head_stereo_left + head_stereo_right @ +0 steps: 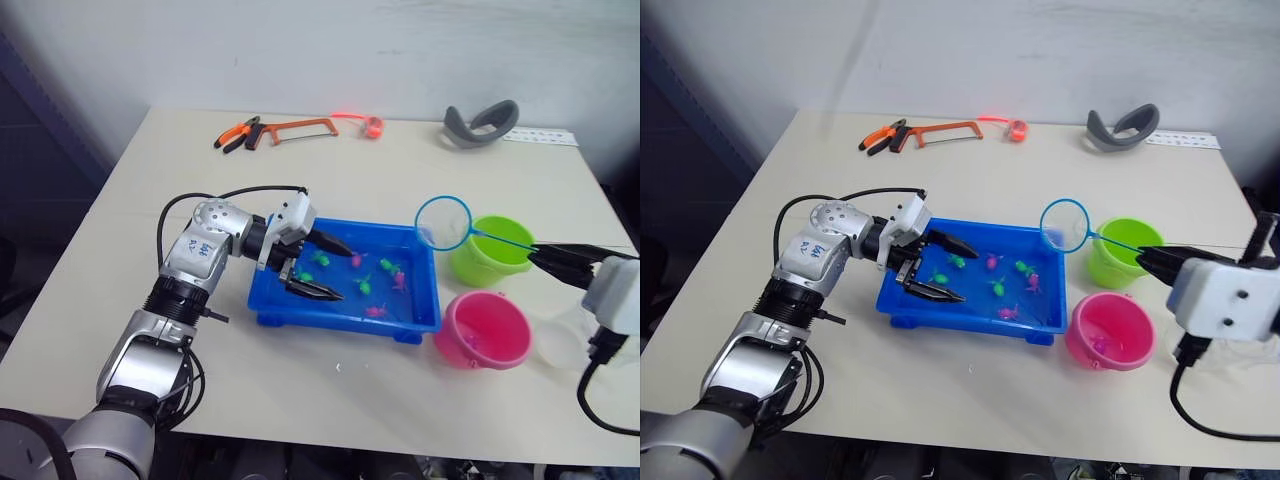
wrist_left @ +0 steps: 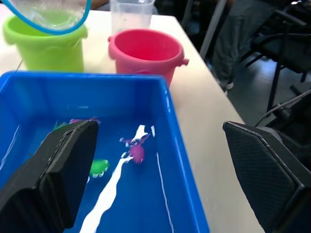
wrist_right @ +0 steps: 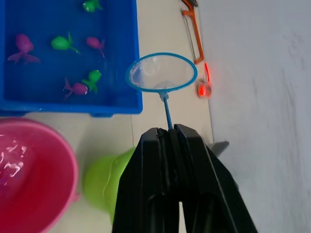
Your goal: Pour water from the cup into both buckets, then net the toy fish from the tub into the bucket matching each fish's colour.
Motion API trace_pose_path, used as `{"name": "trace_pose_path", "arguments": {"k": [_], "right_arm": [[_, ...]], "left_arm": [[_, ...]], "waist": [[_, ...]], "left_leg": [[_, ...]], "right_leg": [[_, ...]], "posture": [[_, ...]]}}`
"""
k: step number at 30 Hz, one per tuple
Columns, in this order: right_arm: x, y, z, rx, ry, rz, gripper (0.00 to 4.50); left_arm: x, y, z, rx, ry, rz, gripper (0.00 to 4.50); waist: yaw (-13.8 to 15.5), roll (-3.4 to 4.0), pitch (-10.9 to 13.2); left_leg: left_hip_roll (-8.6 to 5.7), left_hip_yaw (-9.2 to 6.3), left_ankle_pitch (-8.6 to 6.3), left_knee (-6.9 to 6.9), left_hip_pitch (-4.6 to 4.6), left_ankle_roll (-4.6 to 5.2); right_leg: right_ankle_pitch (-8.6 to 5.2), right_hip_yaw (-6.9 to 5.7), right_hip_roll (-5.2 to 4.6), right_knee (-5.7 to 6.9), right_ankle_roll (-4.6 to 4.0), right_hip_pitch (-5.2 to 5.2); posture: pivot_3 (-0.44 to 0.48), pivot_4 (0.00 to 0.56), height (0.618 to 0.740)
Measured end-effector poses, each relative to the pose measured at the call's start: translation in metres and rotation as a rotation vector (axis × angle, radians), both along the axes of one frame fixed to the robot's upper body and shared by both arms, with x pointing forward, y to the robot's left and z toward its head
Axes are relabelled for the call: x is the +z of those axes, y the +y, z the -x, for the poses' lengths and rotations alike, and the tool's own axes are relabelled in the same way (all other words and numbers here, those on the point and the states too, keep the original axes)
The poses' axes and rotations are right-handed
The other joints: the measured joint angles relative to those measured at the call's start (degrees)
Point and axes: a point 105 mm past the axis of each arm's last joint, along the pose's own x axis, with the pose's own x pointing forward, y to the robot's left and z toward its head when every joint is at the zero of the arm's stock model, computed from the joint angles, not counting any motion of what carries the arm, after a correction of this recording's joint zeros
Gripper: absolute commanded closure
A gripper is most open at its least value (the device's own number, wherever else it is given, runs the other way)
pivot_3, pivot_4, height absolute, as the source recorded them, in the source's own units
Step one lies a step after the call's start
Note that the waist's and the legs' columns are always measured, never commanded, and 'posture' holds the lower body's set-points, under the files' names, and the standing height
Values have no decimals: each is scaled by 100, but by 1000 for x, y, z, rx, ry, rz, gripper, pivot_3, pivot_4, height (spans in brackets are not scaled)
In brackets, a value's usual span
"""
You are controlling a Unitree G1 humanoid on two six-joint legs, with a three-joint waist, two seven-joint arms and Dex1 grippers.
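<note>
Here the net (image 1: 443,222) hovers over the tub (image 1: 425,290) edge — empty.

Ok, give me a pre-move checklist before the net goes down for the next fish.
1. Net gripped: ok, right gripper fingers closed on the handle.
2. Hoop empty: ok, nothing in the mesh in the right wrist view.
3. Hoop position: not ok, it hangs at the tub's far right corner, not over a fish.
4. Fish left: ok, green fish and pink fish still in the tub.
5. Tub steadied: not ok; left gripper is open over the left part of the tub, not touching the wall.
6. Buckets ready: ok, green bucket and pink bucket upright beside the tub.
</note>
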Motion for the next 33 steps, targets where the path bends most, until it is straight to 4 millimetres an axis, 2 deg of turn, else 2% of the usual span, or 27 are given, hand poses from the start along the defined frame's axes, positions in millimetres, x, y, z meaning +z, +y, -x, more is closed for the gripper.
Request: {"name": "trace_pose_path", "arguments": {"k": [8,14,18,22,27,33], "right_arm": [[-29,15,-42,189,-7,230,4500],[-58,12,-61,276,38,357,4500],[-64,10,-68,305,36,406,4500],[-62,5,-79,293,8,435,4500],[-63,6,-81,320,-1,467,4500],[-66,9,-73,399,0,511,4500]], "left_arm": [[2,7,-1,74,-14,10,20],[1,11,2,108,-12,9,20],[2,12,3,120,-15,9,20],[2,13,3,131,-15,7,20],[4,12,5,125,-19,13,20],[4,13,4,132,-21,14,20]], "waist": [[5,0,1],[-54,2,1],[-100,3,2],[-130,3,2],[-117,4,2],[-116,4,2]], "left_leg": [[-5,-20,-3,13,-39,4],[-4,-21,-2,15,-38,3],[-3,-22,-2,17,-38,3],[0,-20,-1,18,-34,1],[1,-21,0,18,-34,-1],[0,-20,0,19,-34,-1]], "right_leg": [[0,-27,-8,-6,0,-22],[0,-31,-8,0,0,-23],[0,-32,-9,4,0,-22],[0,-29,-8,10,0,-23],[0,-30,-9,9,0,-23],[0,-30,-9,9,0,-23]], "posture": [[0,150,740],[0,150,740],[0,150,740],[0,150,740],[0,150,740],[0,150,740]]}}
